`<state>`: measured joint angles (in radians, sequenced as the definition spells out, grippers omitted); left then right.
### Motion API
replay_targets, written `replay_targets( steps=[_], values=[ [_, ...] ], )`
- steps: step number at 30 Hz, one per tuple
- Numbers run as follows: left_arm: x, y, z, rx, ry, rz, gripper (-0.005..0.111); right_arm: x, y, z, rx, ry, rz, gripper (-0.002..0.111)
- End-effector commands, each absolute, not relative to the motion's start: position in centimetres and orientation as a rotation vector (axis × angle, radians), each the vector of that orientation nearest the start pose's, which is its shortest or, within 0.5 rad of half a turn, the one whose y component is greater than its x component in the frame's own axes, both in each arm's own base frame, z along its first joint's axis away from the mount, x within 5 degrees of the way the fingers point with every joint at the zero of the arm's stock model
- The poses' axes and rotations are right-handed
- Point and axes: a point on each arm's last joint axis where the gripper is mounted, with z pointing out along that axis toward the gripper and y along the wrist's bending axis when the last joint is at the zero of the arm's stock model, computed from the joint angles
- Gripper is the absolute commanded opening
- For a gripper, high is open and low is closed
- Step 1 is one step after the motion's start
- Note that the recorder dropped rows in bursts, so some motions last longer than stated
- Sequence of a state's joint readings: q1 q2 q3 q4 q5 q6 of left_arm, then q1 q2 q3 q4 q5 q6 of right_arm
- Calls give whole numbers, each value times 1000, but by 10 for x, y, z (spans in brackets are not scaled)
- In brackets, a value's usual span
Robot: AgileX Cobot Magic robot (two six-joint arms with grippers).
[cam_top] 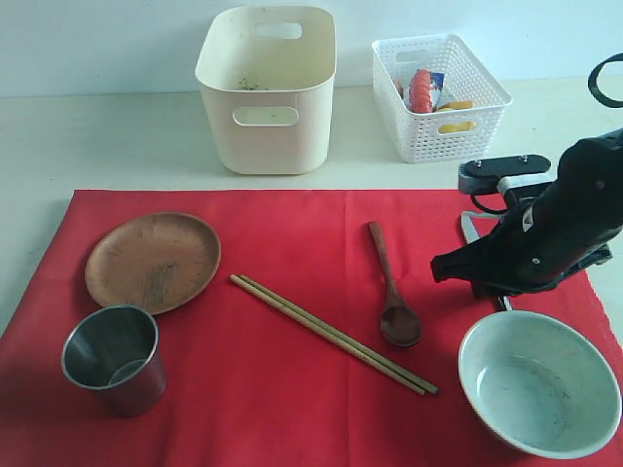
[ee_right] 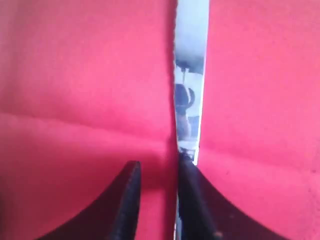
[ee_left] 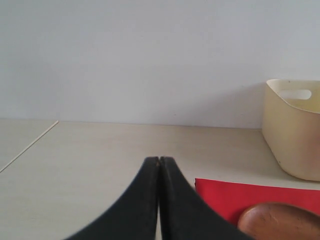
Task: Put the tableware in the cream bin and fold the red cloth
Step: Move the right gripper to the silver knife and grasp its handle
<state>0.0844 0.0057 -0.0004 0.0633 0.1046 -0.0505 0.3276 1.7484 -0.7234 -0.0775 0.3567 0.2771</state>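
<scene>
The red cloth [cam_top: 292, 321] lies spread flat on the table. On it sit the wooden plate [cam_top: 153, 261], the steel cup [cam_top: 114, 358], the chopsticks [cam_top: 331, 333], the dark spoon [cam_top: 389, 287] and the pale bowl [cam_top: 540, 381]. The cream bin [cam_top: 265, 88] stands behind the cloth. My right gripper [ee_right: 160, 164] is open, low over the cloth. The silver knife [ee_right: 190, 75] runs along and under one finger [ee_right: 187, 175], with bare cloth in the gap. In the exterior view the right arm [cam_top: 545, 229] hides the middle of the knife. My left gripper [ee_left: 159, 160] is shut and empty, beside the cloth corner [ee_left: 260, 197].
A white lattice basket [cam_top: 438, 92] holding food items stands to the right of the cream bin. The bowl sits just in front of the right arm. The left wrist view shows pale tabletop [ee_left: 90, 165], the plate's edge [ee_left: 280, 220] and the bin [ee_left: 295, 130].
</scene>
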Motion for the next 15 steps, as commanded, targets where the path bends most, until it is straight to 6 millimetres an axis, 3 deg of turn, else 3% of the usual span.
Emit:
replay_targets(
  steps=[1,15],
  values=[
    [56,5,204,-54,1586,79,3,270,89,114,-192,2825,54,40],
    [56,5,204,-54,1586,79,3,283,91,119,-271,2760,28,43]
  ],
)
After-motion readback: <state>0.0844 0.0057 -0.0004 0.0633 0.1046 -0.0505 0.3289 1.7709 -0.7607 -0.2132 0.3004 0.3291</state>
